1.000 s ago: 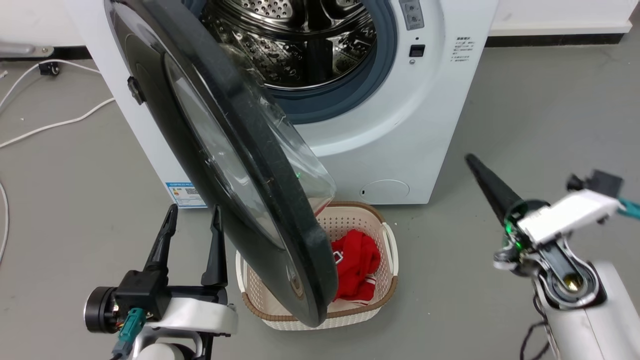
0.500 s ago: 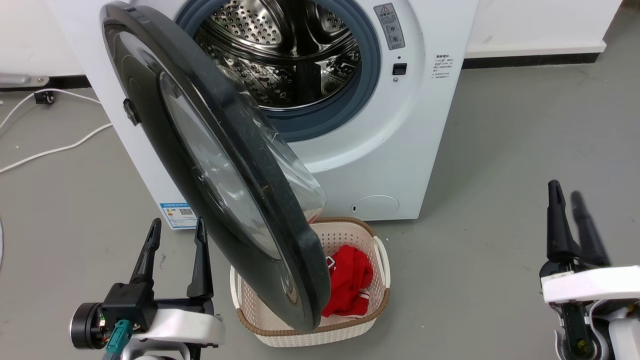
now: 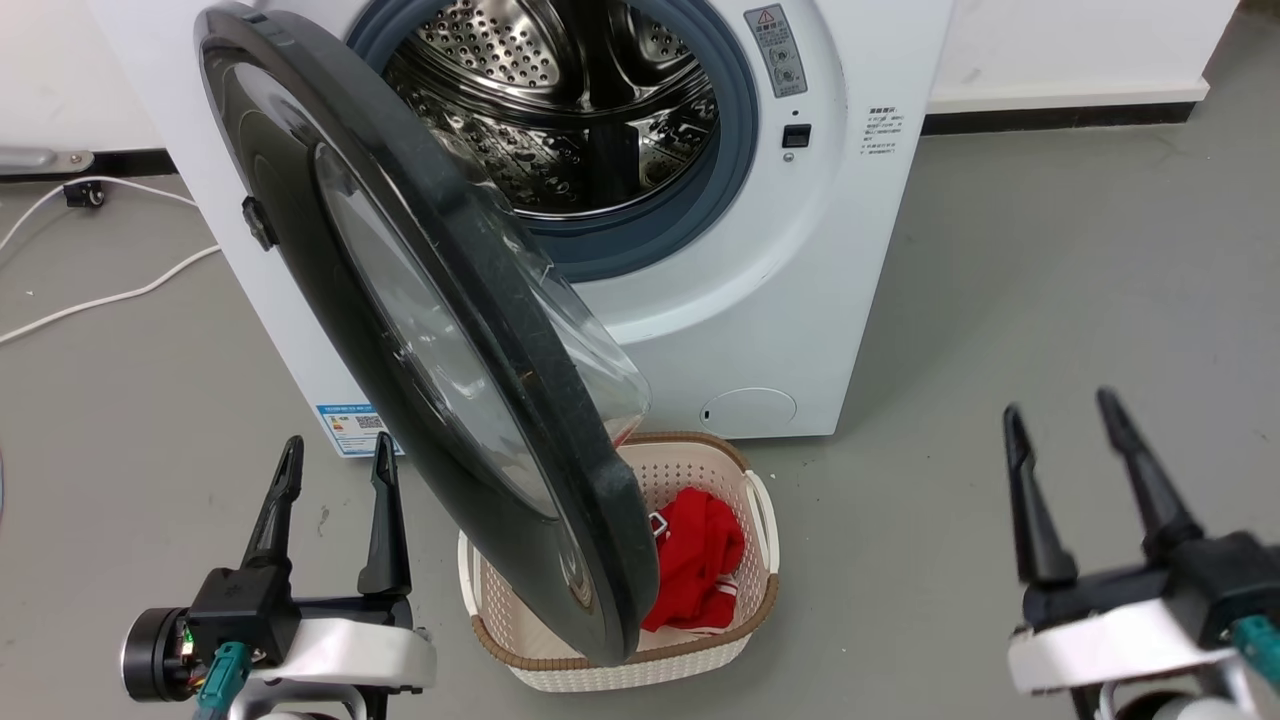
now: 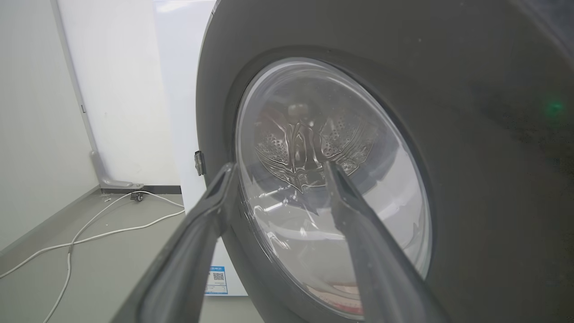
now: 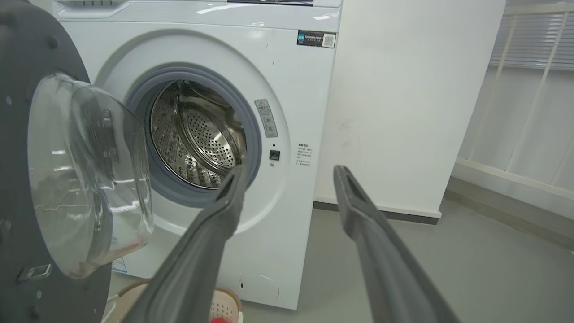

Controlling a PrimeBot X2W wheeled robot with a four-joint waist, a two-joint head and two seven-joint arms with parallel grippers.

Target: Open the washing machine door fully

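The washing machine (image 3: 800,280) (image 5: 296,89) is a white front loader, and its steel drum (image 3: 570,110) is exposed. Its door (image 3: 440,330) (image 4: 471,179) (image 5: 27,188), a black disc with a clear glass bowl, stands swung out toward me on hinges at the left. My left gripper (image 3: 335,452) (image 4: 278,168) is open and empty on the door's outer side, near its lower left rim, apart from it. Well to the right of the machine, over the floor, my right gripper (image 3: 1058,405) (image 5: 289,170) is open and holds nothing.
A cream basket (image 3: 765,540) (image 5: 224,305) with red cloth (image 3: 700,560) sits on the floor under the door's lower edge. White cables (image 3: 100,290) (image 4: 89,233) run along the floor at left. Bare grey floor (image 3: 1050,260) stretches to the right of the machine.
The head camera has shifted, so the whole picture moved. My right gripper turned from edge-on, with fingers overlapping, to upright with fingers spread apart. The door's angle looks unchanged.
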